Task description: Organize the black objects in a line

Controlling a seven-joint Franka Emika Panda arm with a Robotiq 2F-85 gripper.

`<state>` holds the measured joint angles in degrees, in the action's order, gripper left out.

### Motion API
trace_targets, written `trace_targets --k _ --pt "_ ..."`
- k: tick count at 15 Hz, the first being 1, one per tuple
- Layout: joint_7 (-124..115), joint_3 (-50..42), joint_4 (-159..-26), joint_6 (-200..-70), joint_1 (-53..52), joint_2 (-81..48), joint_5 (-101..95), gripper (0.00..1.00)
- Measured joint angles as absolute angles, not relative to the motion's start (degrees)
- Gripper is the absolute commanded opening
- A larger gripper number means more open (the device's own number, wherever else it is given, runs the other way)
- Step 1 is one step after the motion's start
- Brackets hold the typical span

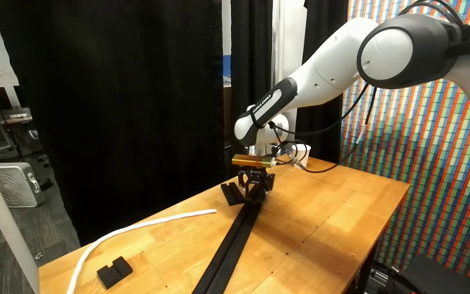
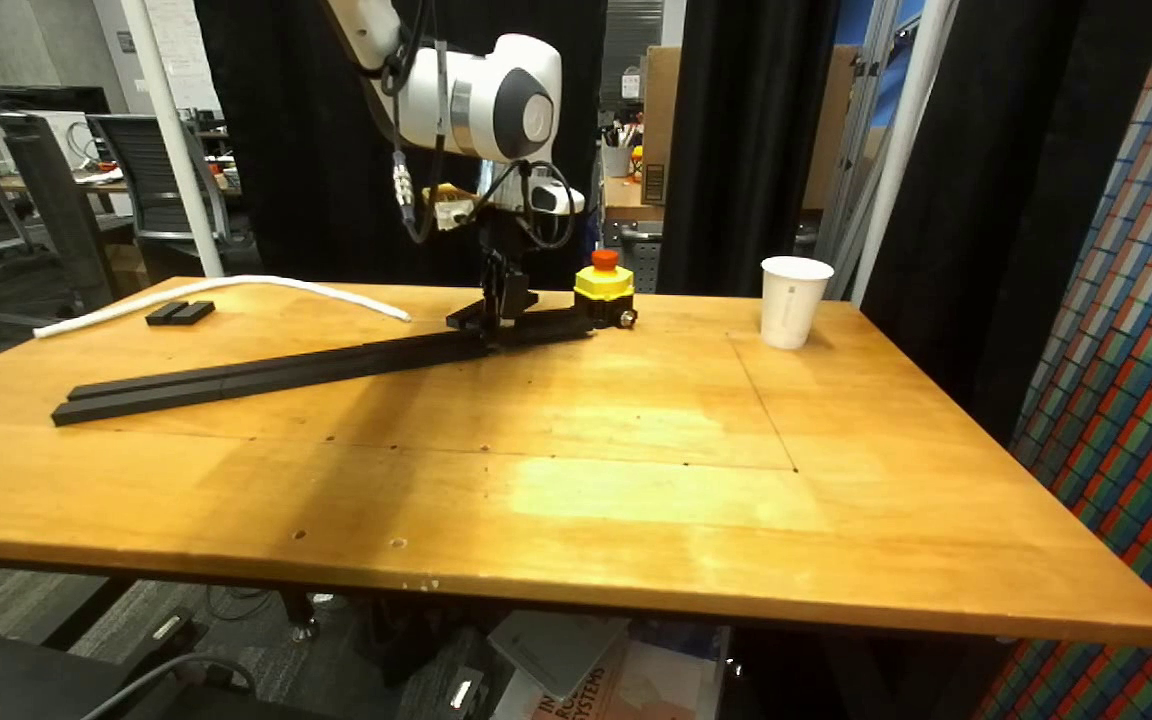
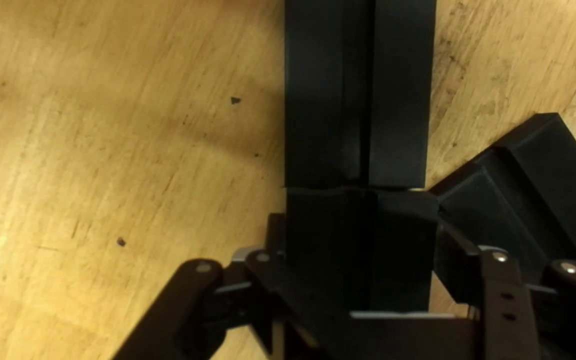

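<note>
Tool (image 3: 360,235): lower center of the wrist view, jaws well apart, one on each side of a grooved black block (image 3: 405,245); whether they press on it cannot be told.
Black line (image 2: 336,372): this block meets, end to end, a long grooved black run (image 1: 238,246), which reaches the bottom edge in an exterior view.
Angled black block (image 3: 528,200): right side of the wrist view, askew beside the line.
Small black block (image 1: 114,274): lower left in an exterior view, near a white cord (image 1: 167,219).
Arm (image 1: 329,61): upper right in an exterior view; "FRANKA EMIKA" is readable.
Push button (image 2: 604,285): red over yellow, upper center, just beside the line's end.
Paper cup (image 2: 794,310): white, on the right of the table (image 2: 636,520); its mark is too small to read.
Printed cover (image 2: 641,690): under the table, bottom center; "SYSTEMS" is legible, words above partly hidden.
</note>
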<state>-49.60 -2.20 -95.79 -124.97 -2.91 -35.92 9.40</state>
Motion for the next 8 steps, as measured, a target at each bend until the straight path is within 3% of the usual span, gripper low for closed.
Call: trace_targets --k 8 --pt "-48.49 -2.3 -95.65 -124.99 -2.91 -36.6 9.4 0.45"
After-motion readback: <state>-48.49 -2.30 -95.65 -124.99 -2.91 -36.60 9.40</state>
